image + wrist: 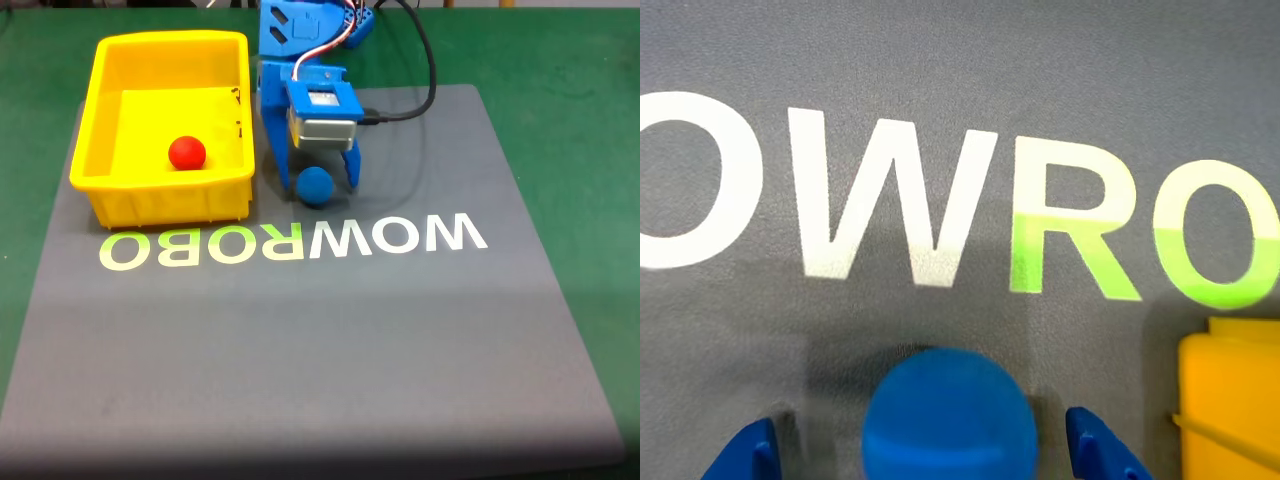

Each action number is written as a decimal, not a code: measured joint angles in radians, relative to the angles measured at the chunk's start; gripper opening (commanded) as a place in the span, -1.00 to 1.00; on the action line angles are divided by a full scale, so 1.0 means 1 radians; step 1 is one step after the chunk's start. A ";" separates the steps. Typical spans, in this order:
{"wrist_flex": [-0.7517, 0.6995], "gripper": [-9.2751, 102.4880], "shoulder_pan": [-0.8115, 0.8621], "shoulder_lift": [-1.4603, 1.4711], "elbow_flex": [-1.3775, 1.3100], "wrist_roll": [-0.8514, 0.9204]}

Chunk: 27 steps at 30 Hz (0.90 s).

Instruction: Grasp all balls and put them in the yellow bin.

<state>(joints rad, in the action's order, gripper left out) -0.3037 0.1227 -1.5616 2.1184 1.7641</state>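
The blue ball (315, 186) rests on the grey mat just right of the yellow bin (96, 118). My blue gripper (317, 183) reaches down over it, one finger on each side. In the wrist view the blue ball (948, 412) sits between the fingertips (745, 455), with grey mat showing on both sides, so the gripper (922, 452) is open and not touching it. A red ball (187, 152) lies inside the bin, near its front wall. A corner of the yellow bin (1230, 400) shows at the lower right of the wrist view.
The grey mat (330, 340) with WOWROBO lettering (300, 240) lies on a green table (570, 120). A black cable (425, 70) loops from the arm's base behind the gripper. The bin's right wall stands close to the left finger.
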 measured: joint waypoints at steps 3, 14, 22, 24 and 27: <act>0.002 -0.26 0.000 0.040 -0.032 0.000; 0.003 -0.44 -0.003 0.117 -0.103 0.009; 0.003 -0.83 -0.002 0.117 -0.103 0.034; 0.003 -0.83 -0.002 0.117 -0.103 0.038; 0.003 -0.83 -0.002 0.117 -0.103 0.038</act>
<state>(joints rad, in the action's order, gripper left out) -0.3007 0.1212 -1.4450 2.0157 1.8024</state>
